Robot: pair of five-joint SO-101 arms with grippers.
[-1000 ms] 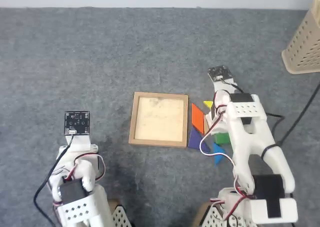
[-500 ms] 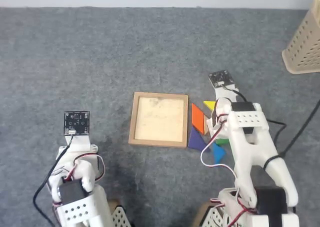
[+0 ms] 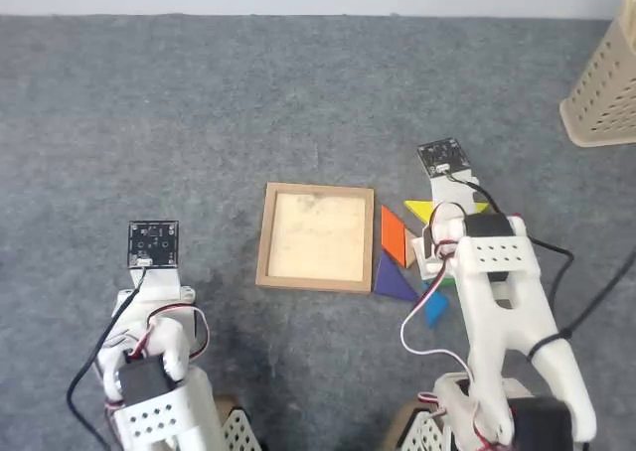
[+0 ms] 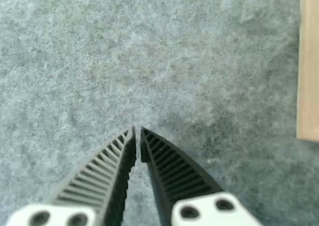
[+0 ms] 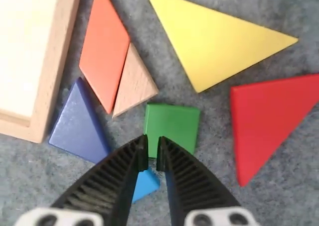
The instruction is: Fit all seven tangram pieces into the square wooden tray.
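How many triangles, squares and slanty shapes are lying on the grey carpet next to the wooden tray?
Triangles: 5 (yellow, red, purple, light blue, plain wood)
Squares: 1 (green)
Slanty shapes (parallelograms): 1 (orange)
Total: 7

Count, this moment.
Wooden tray [image 3: 264, 234]: 1.
Tangram pieces: 7; inside the tray: 0.
- Triangles: 5: yellow triangle [image 5: 212, 39], red triangle [image 5: 264, 119], purple triangle [image 5: 77, 124], blue triangle [image 5: 145, 183], bare-wood triangle [image 5: 133, 81].
- Green square [image 5: 172, 124]: 1.
- Orange parallelogram [image 5: 104, 49]: 1.

Grippers: 2: left gripper [image 4: 135, 134], right gripper [image 5: 149, 146].
Perforated basket [image 3: 606, 83], upper right of the high view: 1.
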